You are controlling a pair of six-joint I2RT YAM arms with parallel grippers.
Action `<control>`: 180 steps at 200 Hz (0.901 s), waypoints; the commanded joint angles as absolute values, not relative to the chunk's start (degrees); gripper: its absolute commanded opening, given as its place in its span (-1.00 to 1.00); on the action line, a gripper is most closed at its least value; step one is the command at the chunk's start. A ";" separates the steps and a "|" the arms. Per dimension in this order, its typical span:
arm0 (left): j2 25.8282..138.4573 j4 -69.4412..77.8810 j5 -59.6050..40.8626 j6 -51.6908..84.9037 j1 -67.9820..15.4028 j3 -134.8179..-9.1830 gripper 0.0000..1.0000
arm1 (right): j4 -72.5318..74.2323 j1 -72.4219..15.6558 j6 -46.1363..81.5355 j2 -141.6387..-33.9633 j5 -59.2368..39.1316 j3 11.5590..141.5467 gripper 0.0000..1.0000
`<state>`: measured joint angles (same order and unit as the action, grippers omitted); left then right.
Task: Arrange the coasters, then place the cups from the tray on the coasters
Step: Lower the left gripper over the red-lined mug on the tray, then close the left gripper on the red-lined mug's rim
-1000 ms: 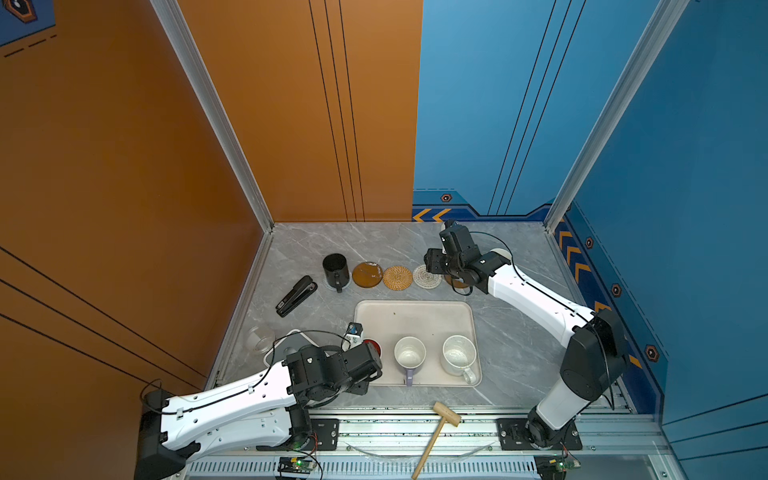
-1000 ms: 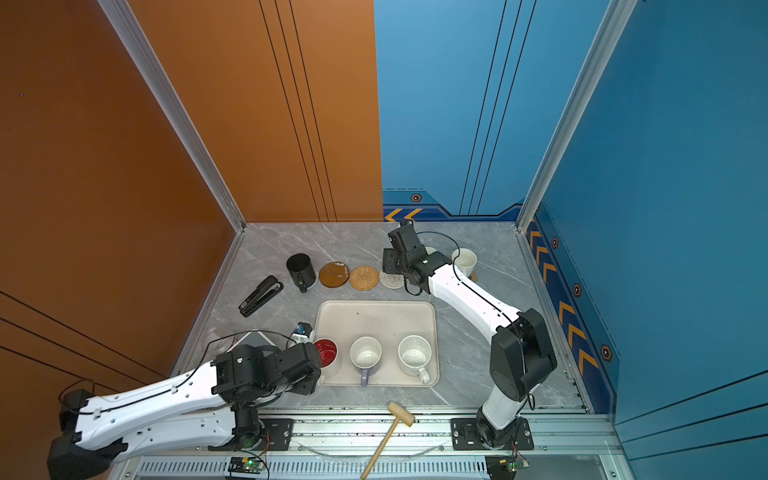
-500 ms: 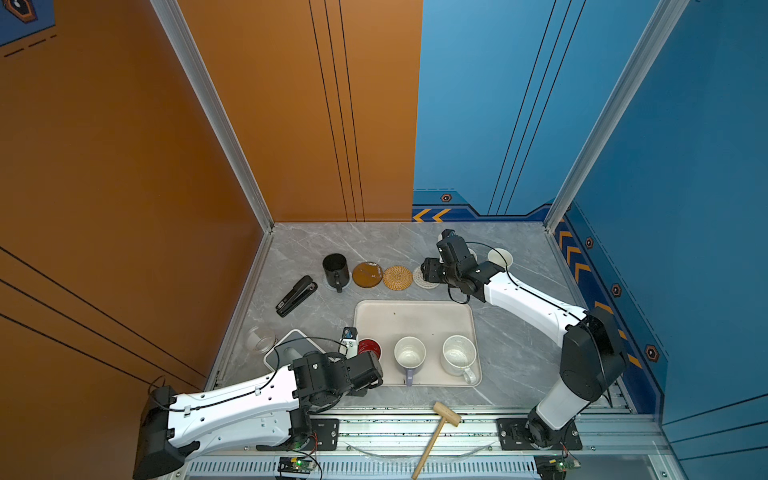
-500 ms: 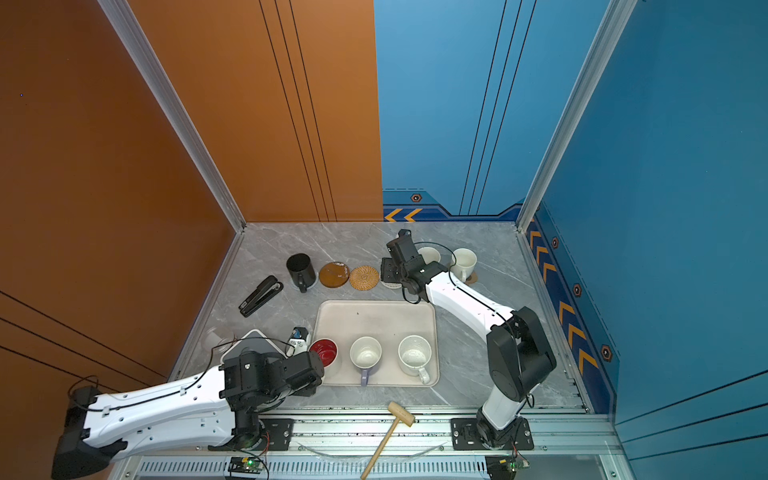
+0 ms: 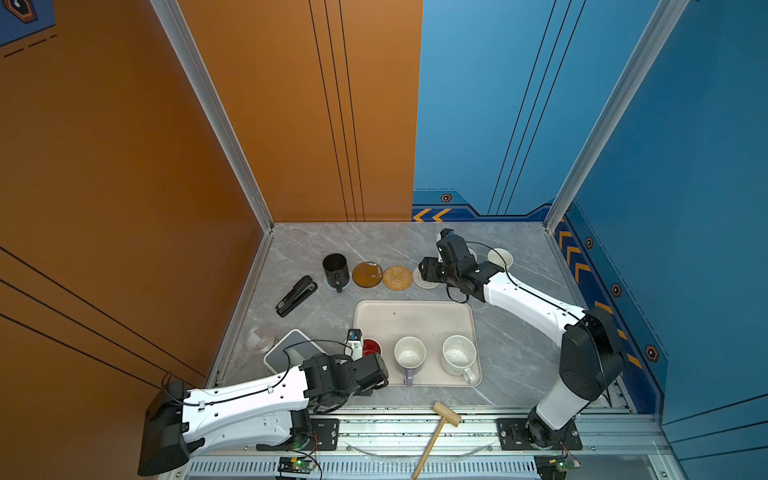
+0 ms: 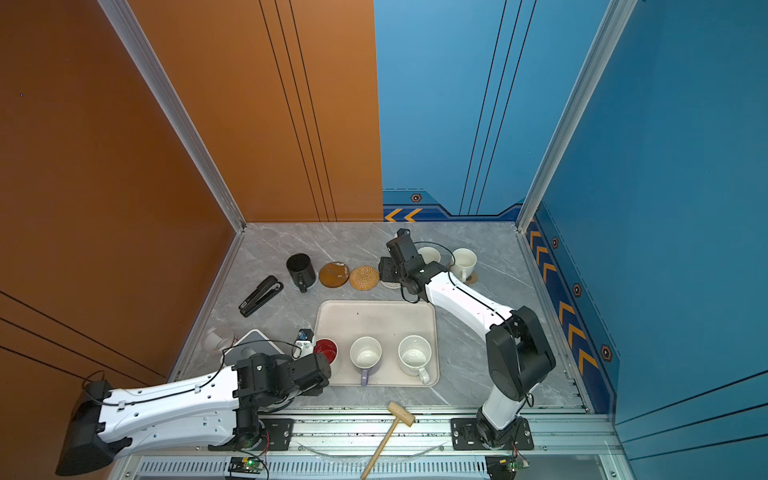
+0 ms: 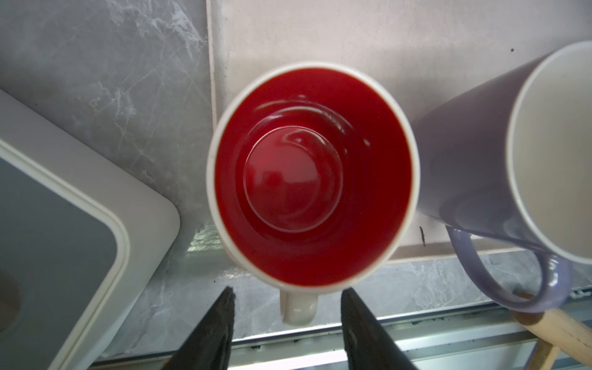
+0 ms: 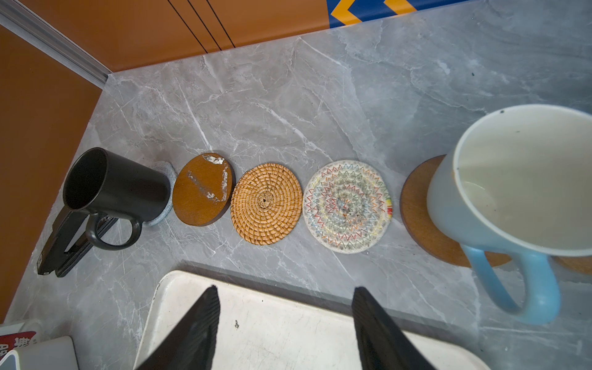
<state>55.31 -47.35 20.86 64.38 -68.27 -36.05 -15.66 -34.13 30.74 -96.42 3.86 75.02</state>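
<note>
Tray (image 5: pixel 415 320): my right gripper (image 8: pixel 285 304) hangs spread over its far edge; red-inside mug (image 7: pixel 312 173) sits in its near-left corner, lavender mug (image 7: pixel 464 153) just beside; left gripper (image 7: pixel 286 304) fingers apart astride the handle (image 7: pixel 299 307), a skewed squeeze could swing it into that neighbour

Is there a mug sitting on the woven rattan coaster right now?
No, the woven rattan coaster lies bare, between the glossy brown coaster and the pale stitched coaster.

walls: orange panels (image 5: pixel 124 166) left, blue panels (image 5: pixel 498 104) right | floor: grey marble (image 5: pixel 374 245) | front: aluminium rail (image 5: pixel 395 428)
</note>
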 commanded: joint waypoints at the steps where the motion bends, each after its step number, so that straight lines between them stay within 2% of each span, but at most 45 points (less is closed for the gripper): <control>1: 55.83 -46.94 22.56 66.19 -68.71 -34.85 0.06 | -14.60 -34.08 31.58 -97.50 2.99 74.49 0.27; 82: 55.72 -44.52 24.75 66.68 -68.27 -33.41 -0.12 | -14.64 -33.93 31.72 -97.95 2.75 74.44 0.25; 180: 57.74 -42.02 23.78 64.63 -66.63 -33.05 -0.22 | -14.59 -33.69 31.90 -98.59 2.11 74.54 0.23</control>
<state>57.14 -42.78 22.72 65.80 -67.51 -34.00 -15.35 -34.06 31.09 -97.43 3.09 75.02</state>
